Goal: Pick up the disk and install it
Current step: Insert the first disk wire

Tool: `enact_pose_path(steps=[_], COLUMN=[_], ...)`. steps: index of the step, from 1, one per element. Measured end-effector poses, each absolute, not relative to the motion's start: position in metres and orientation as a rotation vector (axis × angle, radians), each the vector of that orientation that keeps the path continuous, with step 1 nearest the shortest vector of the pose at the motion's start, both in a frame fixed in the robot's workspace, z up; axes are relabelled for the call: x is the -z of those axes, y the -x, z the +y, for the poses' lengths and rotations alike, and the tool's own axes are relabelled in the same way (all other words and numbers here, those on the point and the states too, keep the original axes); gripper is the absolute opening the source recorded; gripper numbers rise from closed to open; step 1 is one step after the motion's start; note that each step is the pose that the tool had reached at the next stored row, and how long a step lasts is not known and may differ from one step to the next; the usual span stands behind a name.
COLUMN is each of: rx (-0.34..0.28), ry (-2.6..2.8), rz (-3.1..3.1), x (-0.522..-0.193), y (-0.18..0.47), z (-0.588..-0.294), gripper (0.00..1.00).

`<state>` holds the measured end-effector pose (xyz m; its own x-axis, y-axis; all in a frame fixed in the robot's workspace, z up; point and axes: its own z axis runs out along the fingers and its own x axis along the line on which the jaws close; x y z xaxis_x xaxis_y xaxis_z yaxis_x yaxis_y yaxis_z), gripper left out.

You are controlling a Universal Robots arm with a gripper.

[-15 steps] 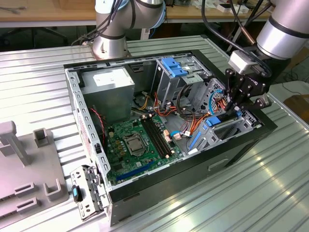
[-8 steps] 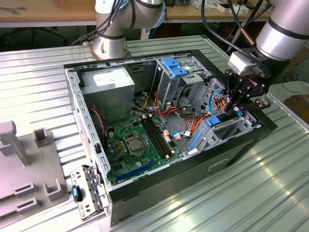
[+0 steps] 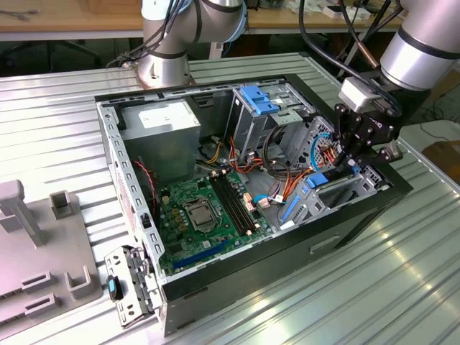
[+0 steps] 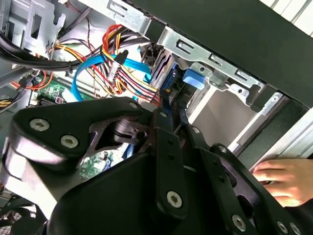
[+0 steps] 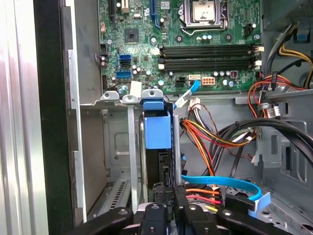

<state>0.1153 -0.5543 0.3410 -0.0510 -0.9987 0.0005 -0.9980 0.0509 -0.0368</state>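
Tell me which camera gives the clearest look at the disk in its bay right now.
The first wrist view: the disk stands edge-on in the metal bay, blue carrier facing the camera, just beyond the gripper. The second wrist view catches some of its blue past the gripper. In the exterior view the gripper covers only the far end of the bay.
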Motion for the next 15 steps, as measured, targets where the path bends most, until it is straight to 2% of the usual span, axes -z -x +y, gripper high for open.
enact_pose_path(steps=[6,8,15], rx=[0.043,0.043,0.044], ry=[2.147,2.147,2.147], rz=[2.259,2.26,2.26], x=[-0.3521,-0.3522,-0.3522], y=[-0.1153,-0.1153,-0.1153], z=[-0.5543,-0.5543,-0.5543], gripper=[0.22,0.11,0.11])
